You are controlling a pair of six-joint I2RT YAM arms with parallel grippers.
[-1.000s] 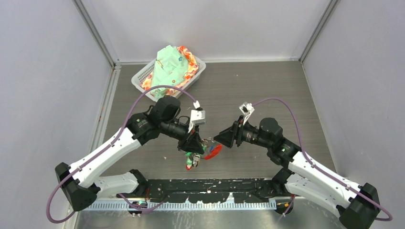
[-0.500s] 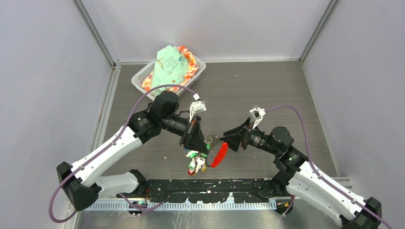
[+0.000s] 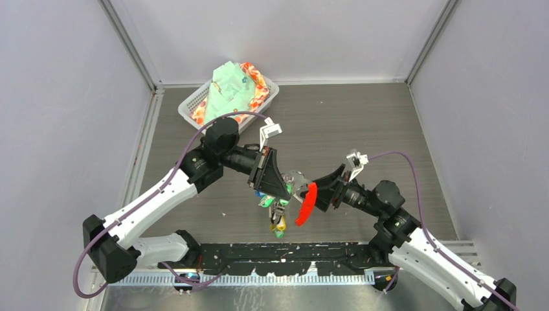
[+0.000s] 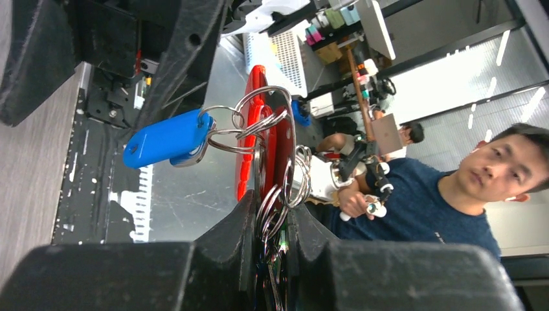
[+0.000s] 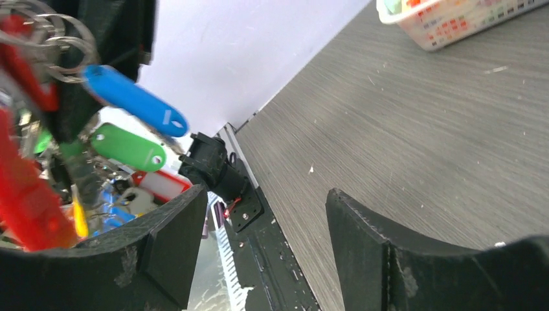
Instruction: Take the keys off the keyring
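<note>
The keys [image 3: 277,217] dangle above the near edge's middle, off the keyring [image 4: 262,123] my left pincer [image 4: 268,220] clamps tight. My right pincer [image 5: 264,201] gapes empty beside the red strip [image 3: 305,204]. Risk: it grabs strip not key, or a tug slips the keyring free.

A white slatted plastic basket [image 3: 193,103] is set at the far left corner of the grey wood-grain worktop [image 3: 369,123]. It is filled with a mint-green cloth [image 3: 228,91] and an orange patterned cloth [image 3: 260,87]. A man in a navy T-shirt [image 4: 453,204] is seen in the left wrist view's background.
</note>
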